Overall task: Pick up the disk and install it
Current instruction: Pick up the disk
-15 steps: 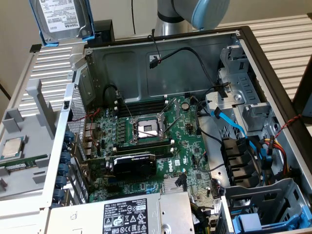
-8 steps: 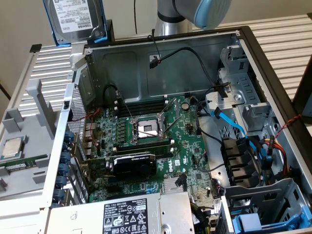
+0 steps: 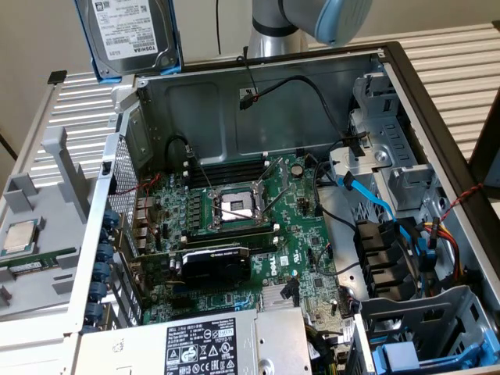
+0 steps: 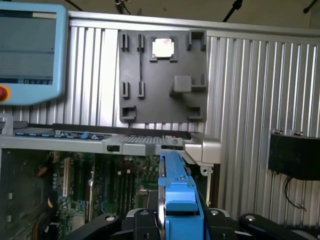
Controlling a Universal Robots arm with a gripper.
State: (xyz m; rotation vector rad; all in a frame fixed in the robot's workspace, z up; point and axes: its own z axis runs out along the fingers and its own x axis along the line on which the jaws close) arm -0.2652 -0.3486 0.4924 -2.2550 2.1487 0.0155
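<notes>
While you scan the exterior view, log the open computer case (image 3: 258, 86) first: motherboard (image 3: 234, 234) exposed, power supply (image 3: 211, 348) at the picture's lower edge. Robot arm (image 3: 312, 19) stands behind the case's back wall.

The disk (image 3: 133, 31) hangs in the air over the case's back corner on the exterior view's left. It is clear of the metalwork, its white label faces the camera, and the blue carrier frame wraps its edges.

From the wrist view you see the disk (image 4: 177, 195) edge-on, running straight out from the gripper (image 4: 179, 220). The two black fingers (image 4: 145, 222) sit one on each side, closed against the blue frame, with the disk clamped between them. Beyond the disk's far end lie the case rim and the board inside.

Outside the case, on the slatted table (image 4: 250, 75), a grey tray (image 4: 160, 100) holds a small square CPU chip (image 4: 163, 47) in one pocket.
</notes>
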